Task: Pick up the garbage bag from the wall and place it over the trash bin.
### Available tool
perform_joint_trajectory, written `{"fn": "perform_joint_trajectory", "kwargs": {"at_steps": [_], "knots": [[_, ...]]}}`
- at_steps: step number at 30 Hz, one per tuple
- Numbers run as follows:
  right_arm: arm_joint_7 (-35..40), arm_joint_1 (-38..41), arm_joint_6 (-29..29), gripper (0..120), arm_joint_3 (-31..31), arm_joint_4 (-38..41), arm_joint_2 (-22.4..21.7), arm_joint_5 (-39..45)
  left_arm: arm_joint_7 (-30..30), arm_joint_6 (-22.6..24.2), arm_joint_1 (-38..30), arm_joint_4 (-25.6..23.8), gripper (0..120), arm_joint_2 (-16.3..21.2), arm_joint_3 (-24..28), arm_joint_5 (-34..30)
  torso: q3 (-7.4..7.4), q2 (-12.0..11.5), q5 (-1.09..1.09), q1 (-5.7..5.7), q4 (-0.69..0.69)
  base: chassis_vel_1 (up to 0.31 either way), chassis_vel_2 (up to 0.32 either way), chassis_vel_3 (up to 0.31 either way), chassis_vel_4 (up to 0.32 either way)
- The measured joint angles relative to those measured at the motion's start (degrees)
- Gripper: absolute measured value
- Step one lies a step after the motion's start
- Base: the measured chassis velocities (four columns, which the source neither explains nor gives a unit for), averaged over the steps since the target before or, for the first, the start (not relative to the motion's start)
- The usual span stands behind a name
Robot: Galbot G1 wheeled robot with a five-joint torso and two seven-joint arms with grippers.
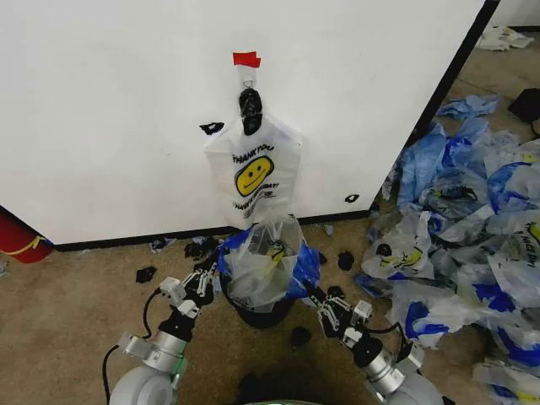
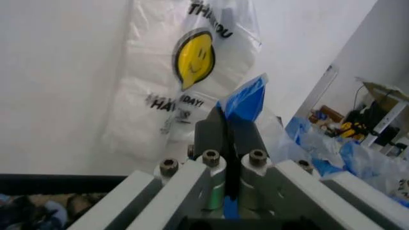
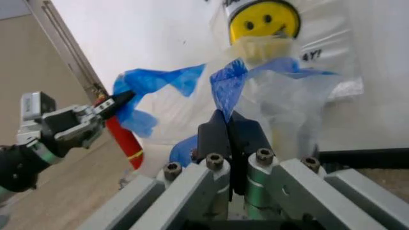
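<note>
Translucent film: we read the garbage bag (image 1: 263,268) as thin whitish plastic with blue patches; it is held up above the trash bin (image 1: 261,317), mouth bunched upward, blue edges draped at both sides.
Bin position: on the carpet (image 1: 76,304), just in front of the wall (image 1: 110,110), between our two arms.
Left gripper (image 1: 205,278): at the bag's left blue edge; fingers pressed together, pinching the blue film, as the left wrist view (image 2: 225,143) confirms.
Right gripper (image 1: 321,305): at the right blue edge; fingers pressed together on a blue fold (image 3: 227,88).
Handling: we judge the film very light, limp, slippery and easy to tear; it holds no shape of its own.
Grasp point: we recommend the blue rim edge on opposite sides, not the bunched middle.
Wall hook (image 1: 248,83): carries a bunch of smiley bags (image 1: 253,173) with a black knot, below red tape (image 1: 246,59).
Surroundings: loose bags (image 1: 472,228) heaped at right.
</note>
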Motion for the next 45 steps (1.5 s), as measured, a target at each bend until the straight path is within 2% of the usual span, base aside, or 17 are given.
{"fn": "perform_joint_trajectory", "kwargs": {"at_steps": [15,29,45], "knots": [[-1.44,-3.74,2.82,0,6.48,-5.81,0.51,2.68,-0.02,-0.42,1.52,1.76,0,1.23,-2.61,-0.14,0.0,0.0,0.0,0.0,-0.01,0.0,0.0,0.0,0.0],[-1.68,-2.22,3.48,0,3.58,-8.38,2.07,2.47,0.1,-1.52,2.54,3.13,0,0.95,-2.78,1.31,0.0,0.0,0.0,0.0,0.0,0.0,0.0,0.0,0.0],[-1.85,-5.7,3.97,0,4.93,-7.08,1.31,1.29,-0.55,-1.24,8.65,-1.02,0,3.3,-5.93,2.27,0.0,0.0,0.0,0.0,0.0,0.0,0.0,0.0,0.0]]}}
